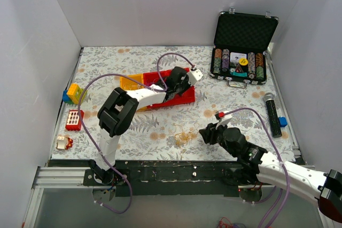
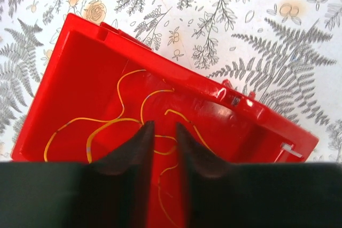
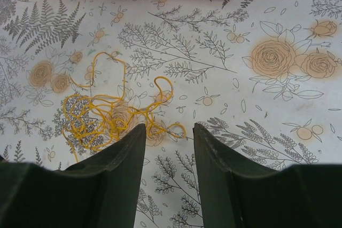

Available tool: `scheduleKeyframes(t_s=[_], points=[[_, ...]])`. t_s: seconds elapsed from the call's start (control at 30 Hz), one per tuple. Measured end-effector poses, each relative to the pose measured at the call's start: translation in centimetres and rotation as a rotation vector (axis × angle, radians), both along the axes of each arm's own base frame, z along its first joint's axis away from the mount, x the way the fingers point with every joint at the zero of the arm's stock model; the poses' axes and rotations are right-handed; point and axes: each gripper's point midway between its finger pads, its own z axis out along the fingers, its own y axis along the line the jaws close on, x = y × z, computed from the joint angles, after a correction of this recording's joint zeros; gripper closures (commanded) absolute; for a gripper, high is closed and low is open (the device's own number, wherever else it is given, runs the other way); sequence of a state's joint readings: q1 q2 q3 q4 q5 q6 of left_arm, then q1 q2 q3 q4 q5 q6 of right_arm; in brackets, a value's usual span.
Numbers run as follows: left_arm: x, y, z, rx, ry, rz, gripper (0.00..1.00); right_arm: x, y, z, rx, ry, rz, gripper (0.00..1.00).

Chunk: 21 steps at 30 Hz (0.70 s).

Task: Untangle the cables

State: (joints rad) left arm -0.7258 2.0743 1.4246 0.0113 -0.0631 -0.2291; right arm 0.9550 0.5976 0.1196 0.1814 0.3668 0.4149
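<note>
A tangle of thin yellow-orange cables lies on the flowered tablecloth, and shows in the top view near the front middle. My right gripper is open just to the right of it, low over the cloth, with one loose loop end between the fingertips; in the top view it is the right gripper. More thin yellow cables lie spread in the red tray. My left gripper is over the tray, its jaws a narrow gap apart, with a cable strand on the tray floor between them.
The red tray sits mid-table beside a yellow tray. An open case of poker chips stands at the back right. A black microphone lies on the right. Toy blocks and a red block lie on the left.
</note>
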Motion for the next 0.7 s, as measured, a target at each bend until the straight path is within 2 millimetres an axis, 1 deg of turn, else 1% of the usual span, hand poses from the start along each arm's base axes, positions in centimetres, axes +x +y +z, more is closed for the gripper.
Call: scheduleKeyframes(t_s=[0.07, 0.1, 0.17, 0.23, 0.3, 0.33, 0.4, 0.43, 0.47, 0.6, 0.7], points=[[0.0, 0.0, 0.0, -0.005, 0.005, 0.003, 0.43, -0.1, 0.1, -0.2, -0.005, 0.006, 0.004, 0.51], [-0.1, -0.1, -0.1, -0.010, 0.010, 0.004, 0.39, -0.1, 0.1, -0.2, -0.008, 0.009, 0.006, 0.51], [-0.3, -0.2, -0.1, -0.021, 0.024, 0.007, 0.33, -0.1, 0.1, -0.4, -0.013, 0.014, 0.009, 0.51], [-0.6, -0.2, 0.1, -0.030, 0.037, 0.005, 0.30, -0.2, 0.2, -0.5, -0.016, 0.018, 0.013, 0.51], [-0.9, -0.1, 0.8, -0.038, 0.045, 0.006, 0.26, -0.2, 0.2, -0.4, -0.015, 0.017, 0.015, 0.51], [-1.1, -0.1, 1.4, -0.044, 0.046, 0.006, 0.22, -0.1, 0.3, -0.3, -0.013, 0.016, 0.017, 0.51], [-1.3, 0.0, 3.2, -0.064, 0.038, 0.004, 0.16, -0.1, 0.4, 0.0, -0.007, 0.012, 0.018, 0.51], [-1.3, -0.1, 4.4, -0.078, 0.027, 0.001, 0.12, -0.1, 0.5, 0.1, -0.004, 0.011, 0.021, 0.51], [-1.3, -0.3, 5.7, -0.094, 0.014, -0.002, 0.02, -0.1, 0.5, 0.2, -0.003, 0.011, 0.021, 0.51], [-1.1, -1.3, 11.5, -0.168, -0.040, -0.038, 0.02, -0.1, 0.6, 0.4, 0.001, 0.008, 0.023, 0.52], [-1.9, -1.3, 15.0, -0.209, -0.067, -0.066, 0.02, -0.1, 0.6, 0.3, -0.002, 0.010, 0.026, 0.51]])
